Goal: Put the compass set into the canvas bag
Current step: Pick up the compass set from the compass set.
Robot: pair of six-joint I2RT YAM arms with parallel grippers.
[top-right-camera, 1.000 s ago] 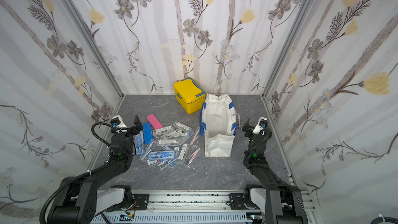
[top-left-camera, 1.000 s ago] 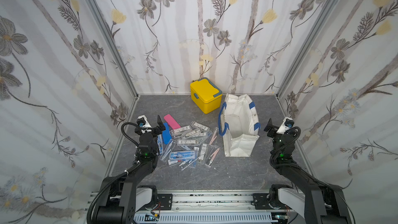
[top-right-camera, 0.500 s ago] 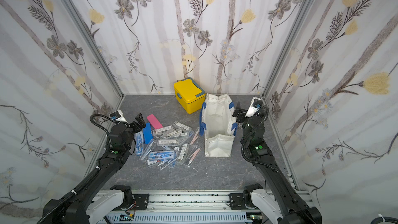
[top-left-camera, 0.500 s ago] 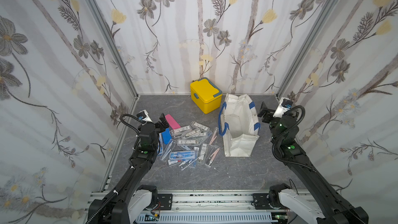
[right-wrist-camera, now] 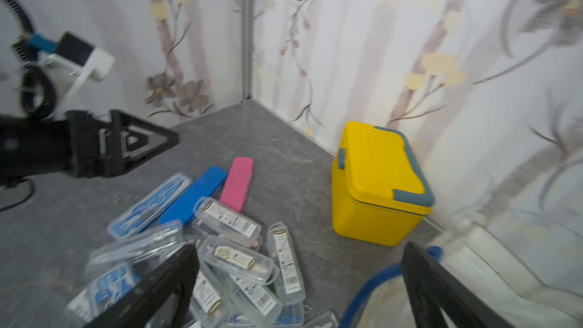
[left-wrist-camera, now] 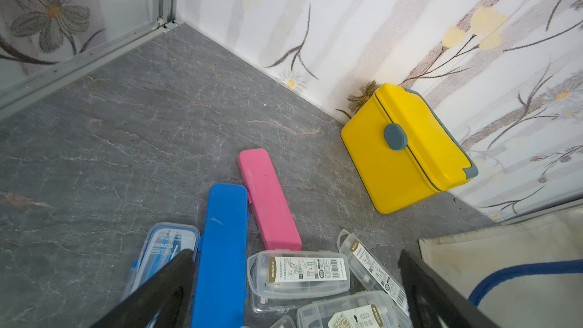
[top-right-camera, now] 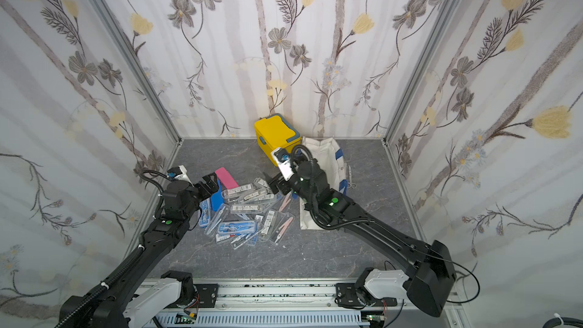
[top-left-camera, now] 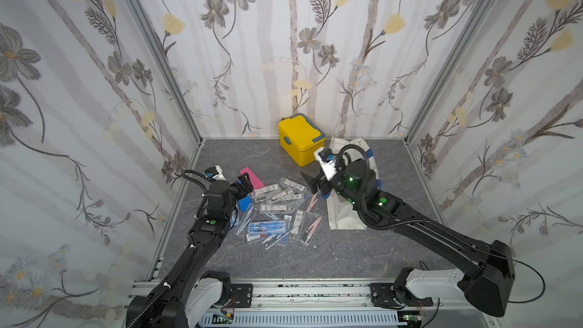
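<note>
Nothing is gripped tbh; the compass sets [top-left-camera: 274, 212] are heaped in a pile on the grey floor [top-left-camera: 284, 263]; the left gripper [top-left-camera: 243, 185] is held wide apart and empty over the blue case [left-wrist-camera: 220, 254] and pink case [left-wrist-camera: 268, 200] at the pile's 10 o'clock edge; the right gripper [top-left-camera: 316, 184] is spread wide too, also empty, at 2 o'clock; the canvas bag [top-left-camera: 343, 219] is sat beside the pile at 3 o'clock, partly covered by the right arm [top-left-camera: 426, 235]; the yellow box [top-left-camera: 299, 140] is seen at 1 o'clock.

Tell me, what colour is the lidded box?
The box is yellow with grey trim; left wrist view.
</note>
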